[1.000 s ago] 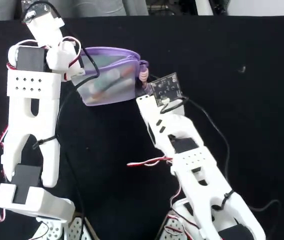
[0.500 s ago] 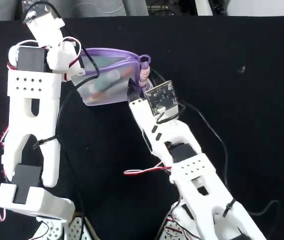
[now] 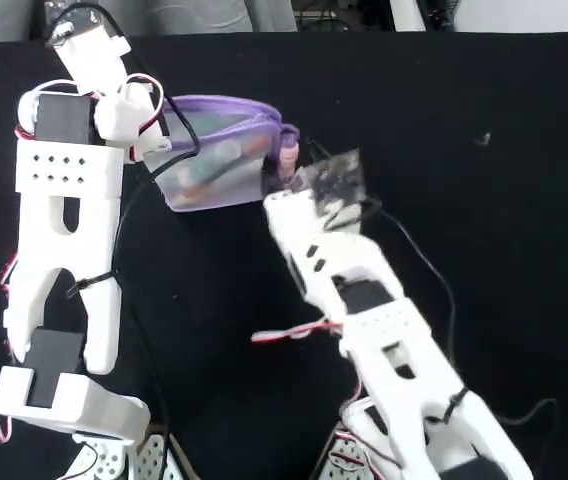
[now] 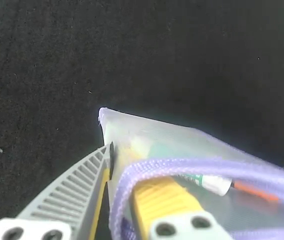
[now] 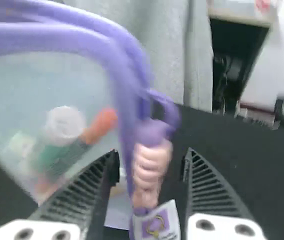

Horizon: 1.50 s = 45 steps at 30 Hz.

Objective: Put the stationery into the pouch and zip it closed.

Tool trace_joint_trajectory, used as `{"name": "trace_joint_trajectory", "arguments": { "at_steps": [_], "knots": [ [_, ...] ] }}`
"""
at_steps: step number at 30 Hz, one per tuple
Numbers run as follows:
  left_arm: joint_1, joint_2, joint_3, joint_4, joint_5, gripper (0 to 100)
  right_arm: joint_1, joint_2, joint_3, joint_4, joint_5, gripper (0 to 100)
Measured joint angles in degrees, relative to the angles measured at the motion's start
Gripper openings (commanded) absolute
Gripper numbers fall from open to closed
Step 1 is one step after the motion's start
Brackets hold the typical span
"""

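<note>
Covering the whole scene, the black surface point(image 3: 484, 250) carries both white arms: the left arm point(image 3: 64, 200) stands tall along one side, and the right arm point(image 3: 364, 300) slants up from the near edge towards the middle. Between their tips sits the pouch point(image 3: 214, 160), clear-walled with a purple zip band along its top, near the far edge of the surface. Through its wall point(image 5: 27, 100) the stationery shows inside: a green marker with a white cap point(image 5: 57, 125) and an orange pen point(image 5: 99, 122). The left fingers point(image 4: 89, 170) are closed on one end of the pouch point(image 4: 172, 145), pinching its edge. At the other end a pink beaded zip pull point(image 5: 149, 165) hangs from the purple band. The right fingers point(image 5: 94, 185) stand apart, one on either side of that pull, without clamping it.
</note>
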Motion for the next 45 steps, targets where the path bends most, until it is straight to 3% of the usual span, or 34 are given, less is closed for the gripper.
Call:
{"name": "trace_joint_trajectory", "arguments": {
  "at_steps": [6, 12, 28, 33, 38, 40, 45],
  "knots": [
    [-0.1, 0.0, 0.0, 0.0, 0.0, 3, 1.6, 9.1, -5.6, 0.0, -2.9, 17.8],
    [0.0, 0.0, 0.2, 0.0, 0.0, 3, 2.2, 9.2, -5.6, 0.0, -1.8, 1.0],
    [0.0, 0.0, 0.2, 0.0, 0.0, 3, 1.8, -12.2, 8.3, 0.4, 0.5, 1.8],
    [0.0, 0.0, 0.2, 0.0, 0.0, 3, -2.8, -25.8, 11.8, 9.4, 4.6, 2.4],
    [0.0, 0.0, 0.2, 0.0, 0.0, 3, -4.3, -40.2, 12.3, 20.8, 3.4, 15.2],
    [0.0, 0.0, 0.2, 0.0, 0.0, 3, -3.3, -44.3, 14.2, 21.3, 0.2, 20.2],
    [0.0, 0.0, 0.2, 0.0, 0.0, 3, -0.1, -46.5, 17.4, 17.2, -3.3, 21.2]
  ]
}}
